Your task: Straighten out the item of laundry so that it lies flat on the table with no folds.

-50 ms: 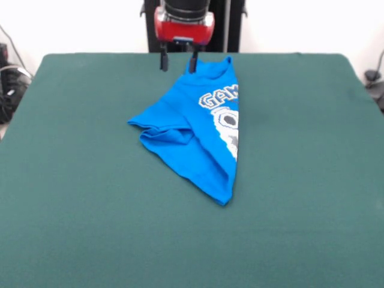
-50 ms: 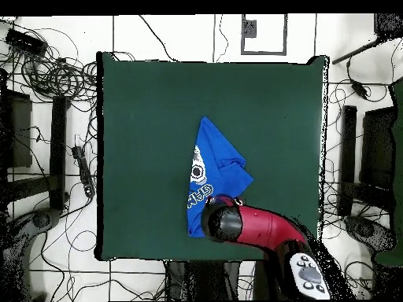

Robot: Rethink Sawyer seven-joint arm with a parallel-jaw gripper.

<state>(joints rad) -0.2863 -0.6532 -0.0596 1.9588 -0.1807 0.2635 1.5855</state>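
Overhead, the black fingers (image 1: pixel 178 62) hang parted and empty — just beyond them the folded bright blue T-shirt (image 1: pixel 192 135) rests on the dark green felt counter (image 1: pixel 84 180).

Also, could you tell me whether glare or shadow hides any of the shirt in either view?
Front view: even light, no glare, T-shirt print partly hidden by the fold, soft shadow beneath its folds. Overhead view: the arm covers the shirt's near edge; the fingertips are hidden there.

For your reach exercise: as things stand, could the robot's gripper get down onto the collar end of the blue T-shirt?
Probably yes. The gripper hangs open just above the T-shirt at its collar end, near the far edge of the table. Nothing lies between them in the front view.
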